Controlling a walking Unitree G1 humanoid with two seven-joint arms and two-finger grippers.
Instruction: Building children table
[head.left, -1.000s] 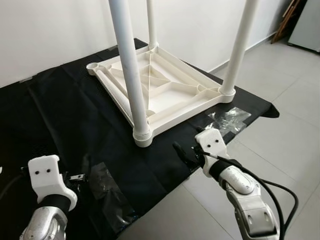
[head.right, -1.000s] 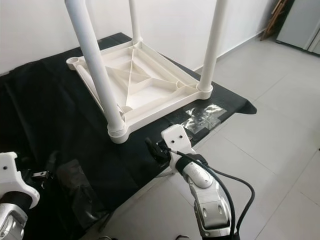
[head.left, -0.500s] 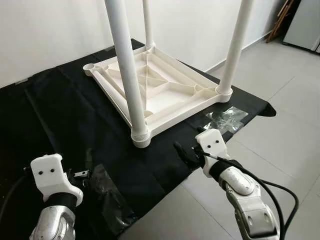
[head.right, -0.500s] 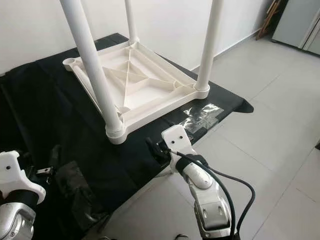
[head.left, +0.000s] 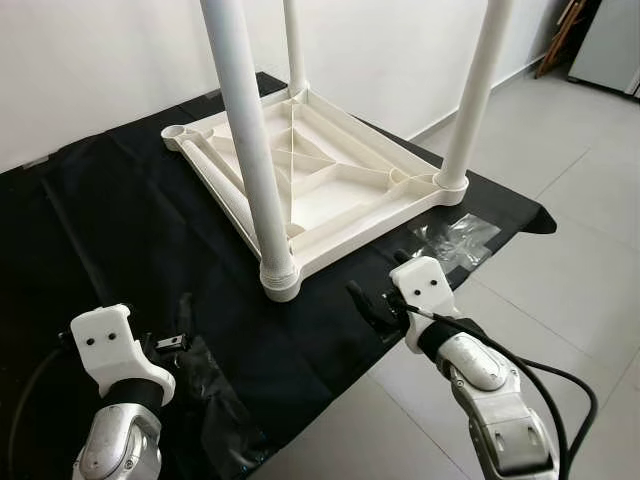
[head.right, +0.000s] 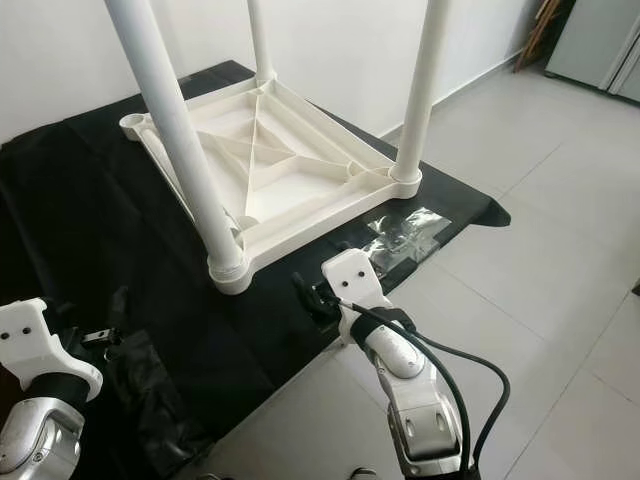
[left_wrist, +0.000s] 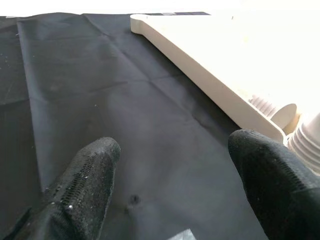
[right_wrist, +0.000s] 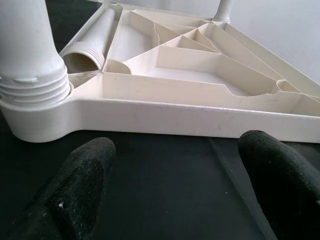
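White table top (head.left: 330, 180), upside down on a black cloth (head.left: 100, 230), three legs upright in corner sockets. A loose leg (right_wrist: 95, 42) lies in its ribbed underside. Right gripper (right_wrist: 170, 185) empty, fingers wide apart, just before the near edge; left gripper (left_wrist: 175, 185) likewise spread, empty, beside the table's corner.

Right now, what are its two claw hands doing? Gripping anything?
Left gripper: open, holding nothing.
Right gripper: open, holding nothing.

Silver arms (head.left: 495, 410), black fingers (right_wrist: 80, 185), black cable (head.left: 560, 380)
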